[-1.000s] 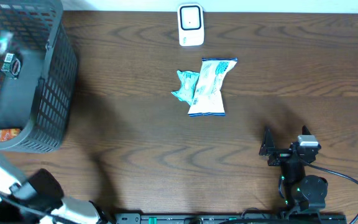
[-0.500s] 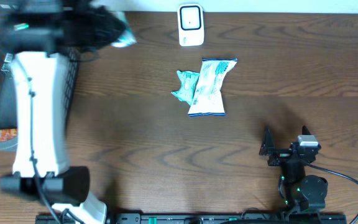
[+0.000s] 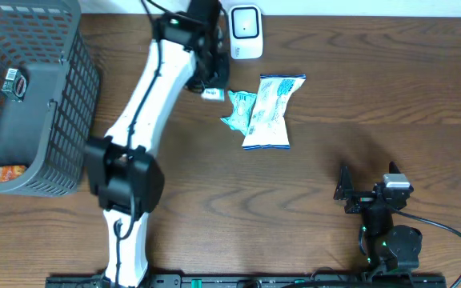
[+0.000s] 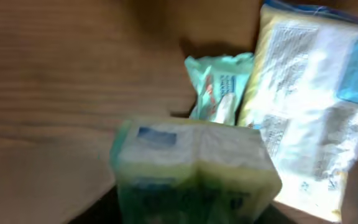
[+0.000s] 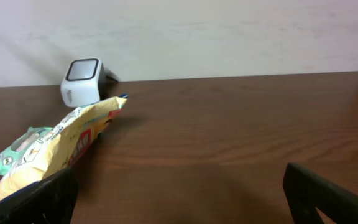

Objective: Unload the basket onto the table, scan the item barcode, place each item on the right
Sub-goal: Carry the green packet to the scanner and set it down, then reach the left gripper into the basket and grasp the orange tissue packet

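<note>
- Up near the far table (image 3: 358, 88) edge you've got 1 scanner (image 3: 246, 32), white w/ a dark window, standing alone.
- Count: 2 arms, 1 basket (image 3: 70, 104), 2 pkts out on the wood, and 2 things I can make out inside the basket.
- Small pack (image 4: 194, 168) = the task item. It sits right at the tip of the L gripper (image 3: 212, 84) in overhead and fills the low middle of the left wrist view, blurred.
- L gripper: fingers don't show in its own view, but it's clamped on the small pack.
- R gripper (image 5: 178, 174): fingers spread wide, nothing btwn them, parked at the near right, well apart from the pkts.
- Scanner is near the small pack, up and to its right, not touching.
- Teal pkt (image 3: 237, 110) lies just beside the small pack; white-blue pkt (image 3: 270, 112) overlaps the teal pkt's right side.
- L arm (image 3: 154, 96) runs diagonally from the near edge up to the far edge.
- Basket, far left: dark item w/ a label (image 3: 22, 120) and orange pkt (image 3: 8, 172).
</note>
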Tool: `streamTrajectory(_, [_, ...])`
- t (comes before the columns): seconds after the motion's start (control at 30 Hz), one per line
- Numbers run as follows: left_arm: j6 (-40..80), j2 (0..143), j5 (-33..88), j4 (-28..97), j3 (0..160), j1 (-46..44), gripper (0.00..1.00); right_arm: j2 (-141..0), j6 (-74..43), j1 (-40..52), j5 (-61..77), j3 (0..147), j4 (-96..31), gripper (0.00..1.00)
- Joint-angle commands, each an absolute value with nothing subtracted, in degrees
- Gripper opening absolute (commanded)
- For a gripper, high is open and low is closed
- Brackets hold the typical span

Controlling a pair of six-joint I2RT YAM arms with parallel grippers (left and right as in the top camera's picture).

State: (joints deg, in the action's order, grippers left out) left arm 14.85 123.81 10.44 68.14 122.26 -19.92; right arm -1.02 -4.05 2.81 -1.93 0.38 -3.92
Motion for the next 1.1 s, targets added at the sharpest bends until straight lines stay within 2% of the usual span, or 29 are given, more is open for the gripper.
streamTrajectory(0.0, [14.2, 127.3, 9.1, 69.4, 122.2, -20.5, 0.68, -0.9, -3.6, 2.3, -2.0, 0.3, -4.1, 0.99])
streamTrajectory(0.07, [14.2, 127.9, 9.1, 69.5, 122.2, -20.5, 0.79, -0.9, -3.6, 2.3, -2.0, 0.3, -4.1, 0.99])
streamTrajectory(0.1, [14.2, 128.0, 9.1, 69.5, 122.2, -20.4, 0.88, -0.9, -3.6, 2.3, -2.0, 0.3, -4.1, 0.99])
streamTrajectory(0.13, [14.2, 127.9, 9.1, 69.5, 122.2, -20.3, 0.90, -0.9, -3.6, 2.3, -2.0, 0.3, -4.1, 0.99])
streamTrajectory(0.4, [10.1, 122.4, 8.0, 70.5, 124.2, -16.0, 0.90, -0.9, -3.6, 2.3, -2.0, 0.3, -4.1, 0.99])
streamTrajectory(0.53, [10.1, 113.8, 3.3, 70.1, 124.4, -8.4, 0.90, -0.9, -3.6, 2.3, -2.0, 0.3, -4.1, 0.99])
streamTrajectory(0.77, [10.2, 102.0, 3.4, 66.3, 124.4, 9.7, 0.91, -0.9, -3.6, 2.3, -2.0, 0.3, -4.1, 0.99])
streamTrajectory(0.97, [12.6, 98.3, 3.6, 65.1, 124.4, 23.5, 0.91, -0.9, -3.6, 2.3, -2.0, 0.3, -4.1, 0.99])
streamTrajectory(1.07, [12.6, 98.3, 3.6, 64.5, 124.4, 26.6, 0.91, -0.9, -3.6, 2.3, -2.0, 0.3, -4.1, 0.99])
